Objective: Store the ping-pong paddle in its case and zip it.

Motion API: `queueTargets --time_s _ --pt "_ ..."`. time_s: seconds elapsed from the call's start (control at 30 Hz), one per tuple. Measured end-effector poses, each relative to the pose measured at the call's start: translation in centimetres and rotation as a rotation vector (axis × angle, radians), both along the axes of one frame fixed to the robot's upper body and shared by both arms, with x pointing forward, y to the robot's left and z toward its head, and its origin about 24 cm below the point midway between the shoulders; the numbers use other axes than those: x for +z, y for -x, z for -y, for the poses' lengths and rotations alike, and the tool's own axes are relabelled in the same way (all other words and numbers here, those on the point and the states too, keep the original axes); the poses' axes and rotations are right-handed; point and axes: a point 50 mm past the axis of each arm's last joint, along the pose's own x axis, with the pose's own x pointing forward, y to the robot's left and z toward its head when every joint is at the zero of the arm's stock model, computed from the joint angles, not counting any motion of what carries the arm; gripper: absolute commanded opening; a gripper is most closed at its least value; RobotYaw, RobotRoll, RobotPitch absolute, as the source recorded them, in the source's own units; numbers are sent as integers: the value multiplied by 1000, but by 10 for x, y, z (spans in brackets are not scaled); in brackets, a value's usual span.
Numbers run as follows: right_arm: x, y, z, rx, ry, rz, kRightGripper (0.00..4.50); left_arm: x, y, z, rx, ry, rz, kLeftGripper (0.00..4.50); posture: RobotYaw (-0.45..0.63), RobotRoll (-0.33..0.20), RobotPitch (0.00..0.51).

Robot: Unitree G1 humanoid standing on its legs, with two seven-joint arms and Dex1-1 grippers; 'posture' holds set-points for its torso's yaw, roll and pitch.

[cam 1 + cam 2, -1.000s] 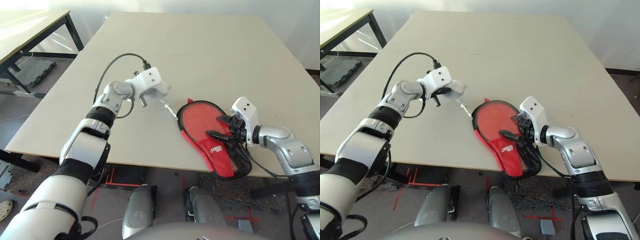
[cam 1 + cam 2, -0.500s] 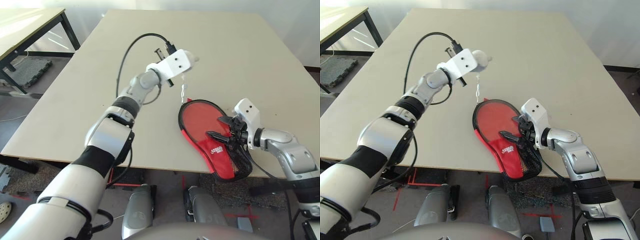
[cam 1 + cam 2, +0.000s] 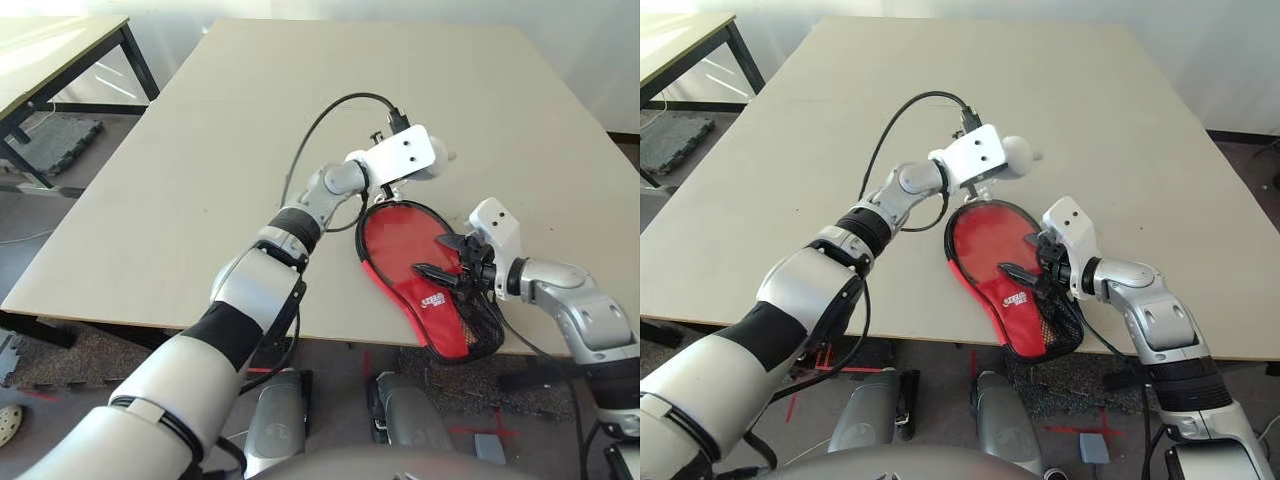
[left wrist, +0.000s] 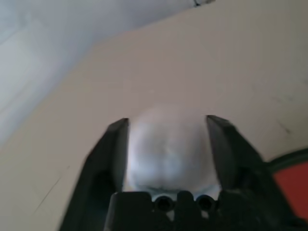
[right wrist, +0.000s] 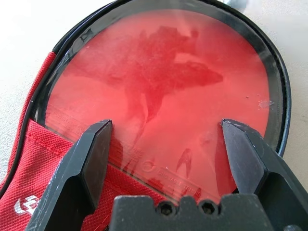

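Not much to read here tbh. The case [image 3: 432, 300] has a small white logo [image 3: 433, 299] printed on its red fabric, but the letters are too small to make out. The paddle [image 5: 159, 91] has a faint stamp near the lower edge of its rubber, also unreadable.

We see a wide beige table [image 3: 300, 110] taking up most of the frame, from the top centre down to its front edge in the lower half. On it, at the lower right, lies a red paddle-shaped case [image 3: 425, 275] with black zipper edging. Its round end rests on the table surface, while its narrow mesh end hangs past the front edge.
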Motion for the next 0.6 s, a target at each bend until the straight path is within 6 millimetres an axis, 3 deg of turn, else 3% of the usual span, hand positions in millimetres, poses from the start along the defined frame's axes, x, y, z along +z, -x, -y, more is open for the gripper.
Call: queueTargets --time_s 0.03,0.33,0.4,0.5,0.6 --pt "0 0 0 -1 0 -1 4500 3 -2 -5 11 10 0 4463 19 0 103" --pt "0 -1 -1 -4 -4 0 4500 24 -10 -46 -55 137 -41 4463 41 0 95" --pt "-1 -2 -2 0 -4 -2 4500 17 -7 -57 -111 104 -81 4463 52 0 94" --pt "-2 -2 -1 1 -6 -6 4500 -11 4 -74 -225 19 -205 4463 60 0 92" --pt "-2 -3 0 3 -6 -9 4500 -33 20 -78 -335 -59 -322 4463 63 0 90"
